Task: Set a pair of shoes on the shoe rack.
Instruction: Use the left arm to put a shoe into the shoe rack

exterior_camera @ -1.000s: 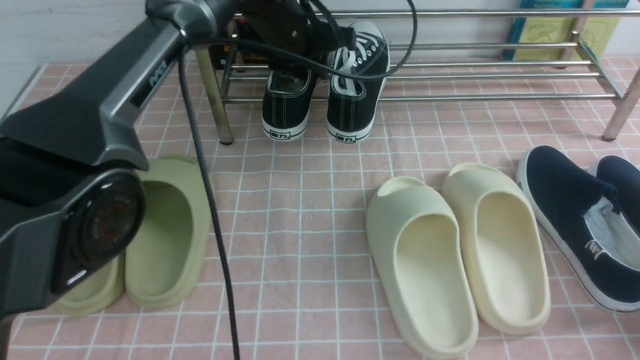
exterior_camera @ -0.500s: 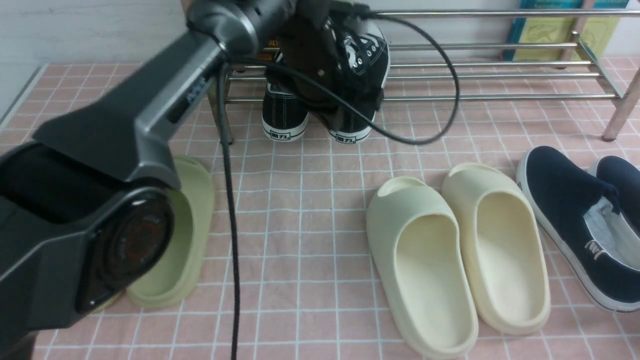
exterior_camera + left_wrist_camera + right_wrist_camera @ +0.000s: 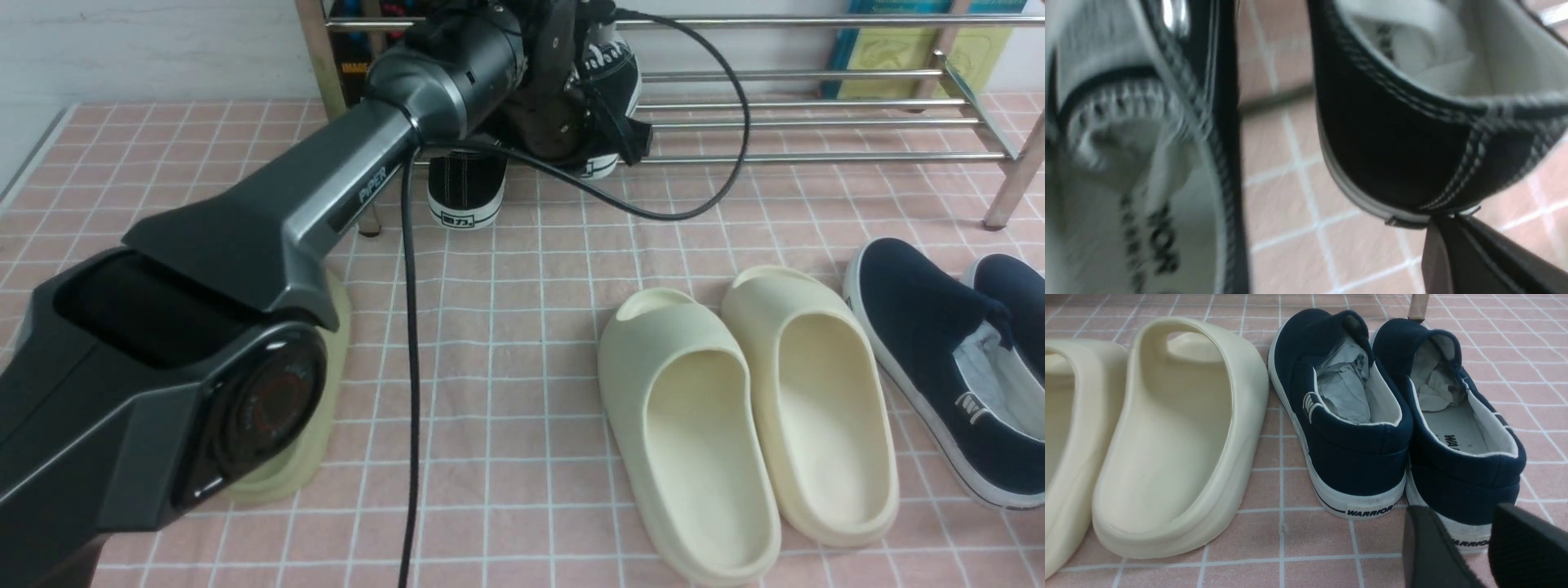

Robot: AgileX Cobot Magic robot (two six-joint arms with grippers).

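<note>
Item, left gripper (image 3: 1447,234): newly clamped shut, seemingly on the heel of the right-hand sneaker (image 3: 620,77). That heel is now raised off the floor (image 3: 506,327), at the left end of the shoe rack (image 3: 816,122); placement begun. Item, left-hand sneaker (image 3: 465,192): leaning at the rack's front edge, unplaced.

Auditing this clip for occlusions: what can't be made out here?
- Front view: raised black sneaker sits mostly behind the left arm.
- Front view: green slide is largely covered by that arm.
- Front view: outer navy slip-on is cut off by the edge.
- Left wrist view: both of the fingers show, pressed together; motion blur makes the insole print unreadable.
</note>
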